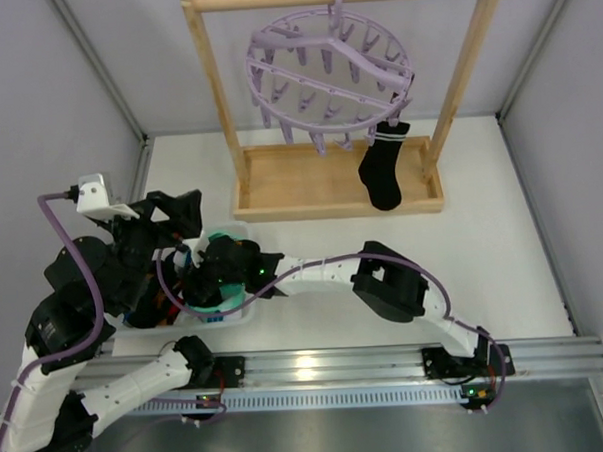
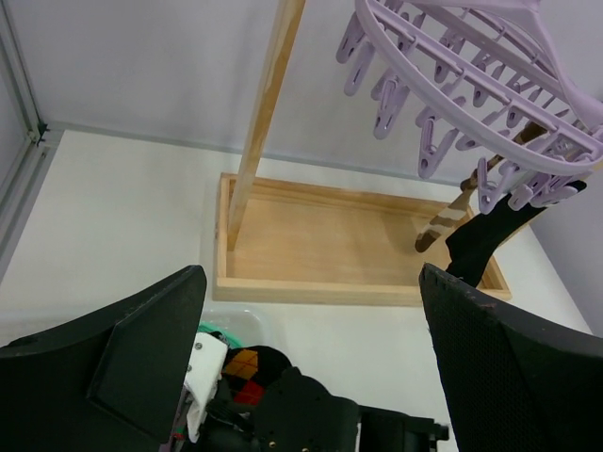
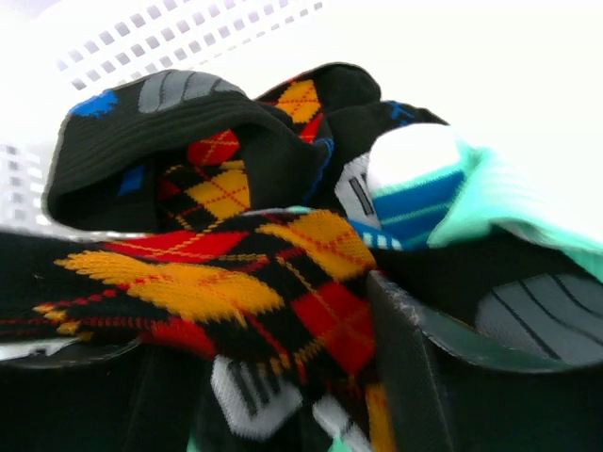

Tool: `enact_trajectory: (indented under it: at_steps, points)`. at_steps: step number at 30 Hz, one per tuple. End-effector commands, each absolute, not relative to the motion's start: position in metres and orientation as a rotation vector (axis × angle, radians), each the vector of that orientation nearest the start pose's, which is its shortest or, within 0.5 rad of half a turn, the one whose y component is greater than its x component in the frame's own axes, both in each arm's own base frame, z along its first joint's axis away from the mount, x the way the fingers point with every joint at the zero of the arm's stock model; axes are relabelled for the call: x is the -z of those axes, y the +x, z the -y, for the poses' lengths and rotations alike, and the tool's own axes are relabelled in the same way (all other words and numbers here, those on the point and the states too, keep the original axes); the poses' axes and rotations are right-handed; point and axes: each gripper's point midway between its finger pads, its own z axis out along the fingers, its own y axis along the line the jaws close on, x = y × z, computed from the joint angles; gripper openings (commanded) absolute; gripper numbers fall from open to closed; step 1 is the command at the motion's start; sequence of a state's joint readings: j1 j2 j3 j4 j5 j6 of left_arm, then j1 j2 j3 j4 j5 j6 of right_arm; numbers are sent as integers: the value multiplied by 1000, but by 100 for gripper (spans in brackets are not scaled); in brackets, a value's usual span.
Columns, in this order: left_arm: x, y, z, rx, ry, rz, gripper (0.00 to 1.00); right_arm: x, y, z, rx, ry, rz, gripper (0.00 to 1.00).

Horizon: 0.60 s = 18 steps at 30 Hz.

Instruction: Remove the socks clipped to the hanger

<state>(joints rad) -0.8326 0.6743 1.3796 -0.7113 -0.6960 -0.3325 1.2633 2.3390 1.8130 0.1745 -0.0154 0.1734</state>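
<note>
The lilac hanger [image 1: 330, 70] hangs from the wooden rail; it also shows in the left wrist view [image 2: 471, 66]. One black sock [image 1: 384, 172] is still clipped at its right rim and hangs over the wooden base [image 2: 480, 240]. My right gripper [image 1: 216, 280] is down inside the white basket [image 1: 240, 314], jaws apart, with the black sock with red and yellow diamonds [image 3: 254, 282] lying across and between the fingers [image 3: 415, 377]. A mint-green sock [image 3: 509, 198] and a black sock with grey and blue patches [image 3: 141, 122] lie beside it. My left gripper [image 1: 171, 220] is open and empty.
The wooden frame's base tray [image 1: 279, 177] stands at the back under the hanger, its uprights [image 1: 215, 90] either side. The right arm [image 1: 384, 277] lies across the near table. Grey walls close in left and right.
</note>
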Motion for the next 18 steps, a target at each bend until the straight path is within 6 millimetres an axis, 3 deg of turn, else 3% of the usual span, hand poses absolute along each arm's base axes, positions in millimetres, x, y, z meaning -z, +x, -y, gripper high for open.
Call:
enact_trajectory:
  at_steps: [1,9,11,12,13,14,15,16,17,18]
  points:
    - [-453,193,57,383,-187,-1542,98,-180,180,-625,-1013,-1045,-1642,66]
    - [-461,194,52,365,-208,-1526,98,-256,161,-598,-1159,-990,-1489,74]
    - [-456,195,54,362,-204,-1536,98,-252,164,-587,-1157,-974,-1505,74]
    - [-454,195,55,365,-203,-1540,98,-270,168,-577,-1165,-935,-1478,74]
    - [-448,197,58,360,-193,-1554,98,-256,175,-564,-1147,-918,-1518,74]
    - [-445,198,60,359,-187,-1563,98,-256,179,-555,-1144,-896,-1524,74]
    - [-441,199,63,359,-180,-1571,98,-279,181,-542,-1172,-844,-1479,75]
    - [-435,201,66,352,-168,-1586,98,-255,184,-526,-1146,-844,-1531,75]
    - [-432,202,69,358,-157,-1593,98,-254,198,-509,-1119,-802,-1543,76]
    - [-430,203,72,355,-146,-1601,98,-275,202,-491,-1130,-749,-1509,76]
